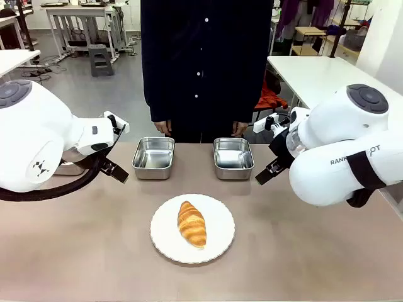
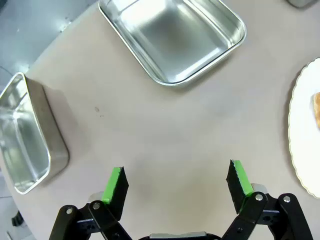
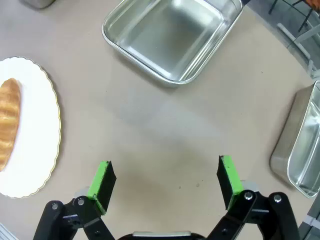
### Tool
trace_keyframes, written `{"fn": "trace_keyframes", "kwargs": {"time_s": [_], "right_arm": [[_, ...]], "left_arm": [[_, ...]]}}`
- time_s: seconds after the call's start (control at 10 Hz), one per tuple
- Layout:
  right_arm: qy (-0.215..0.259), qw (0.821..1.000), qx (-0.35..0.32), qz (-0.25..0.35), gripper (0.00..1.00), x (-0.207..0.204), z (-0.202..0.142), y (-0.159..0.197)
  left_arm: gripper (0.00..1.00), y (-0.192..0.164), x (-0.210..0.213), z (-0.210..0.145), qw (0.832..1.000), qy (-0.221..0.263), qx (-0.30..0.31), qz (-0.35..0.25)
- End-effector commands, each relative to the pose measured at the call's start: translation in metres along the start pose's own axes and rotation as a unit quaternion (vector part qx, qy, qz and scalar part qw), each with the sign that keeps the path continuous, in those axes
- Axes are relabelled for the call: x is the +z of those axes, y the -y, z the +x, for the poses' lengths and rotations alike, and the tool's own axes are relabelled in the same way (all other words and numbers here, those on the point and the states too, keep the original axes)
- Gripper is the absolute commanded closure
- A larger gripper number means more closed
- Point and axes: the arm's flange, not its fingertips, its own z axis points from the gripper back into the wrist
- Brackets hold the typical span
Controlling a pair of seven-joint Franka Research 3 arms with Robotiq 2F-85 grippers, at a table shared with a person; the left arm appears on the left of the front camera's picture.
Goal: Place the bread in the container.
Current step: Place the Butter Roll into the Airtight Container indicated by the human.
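The left jaws and the right jaws were both spread wide and empty, each hovering above the bare counter (image 1: 94, 251), probably kept back until one arm is chosen. Between them the croissant (image 1: 191, 223) lay on the white scalloped plate (image 1: 165, 242), not yet in a container. The left pan (image 1: 153, 157) and the right pan (image 1: 233, 157) stood empty just beyond the plate, ready to receive it.

Tucked in at either side with left arm (image 1: 38, 135) and right arm (image 1: 343, 151). Hovering with left gripper (image 2: 176, 172) spread wide. Same for right gripper (image 3: 165, 169).
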Motion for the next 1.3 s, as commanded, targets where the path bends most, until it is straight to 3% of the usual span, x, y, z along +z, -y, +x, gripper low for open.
{"fn": "trace_keyframes", "kwargs": {"time_s": [0.0, 0.8, 1.0, 1.2], "right_arm": [[0.004, 1.0, 0.002, -0.001, 0.0, 0.002, 0.002, 0.0], [0.0, 1.0, 0.0, 0.0, 0.0, 0.0, 0.0, 0.0], [0.015, 1.0, -0.014, 0.007, 0.0, 0.031, 0.039, 0.039], [0.035, 0.998, -0.028, 0.035, 0.0, 0.073, 0.06, 0.085]], "left_arm": [[0.0, -0.001, 0.003, 0.0, 1.0, 0.002, 0.0, 0.001], [0.0, 0.0, 0.0, 0.0, 1.0, 0.0, 0.0, 0.0], [0.0, -0.036, 0.041, 0.024, 0.999, 0.041, 0.009, -0.028], [0.0, -0.08, 0.082, 0.04, 0.996, 0.049, -0.008, -0.074]]}}
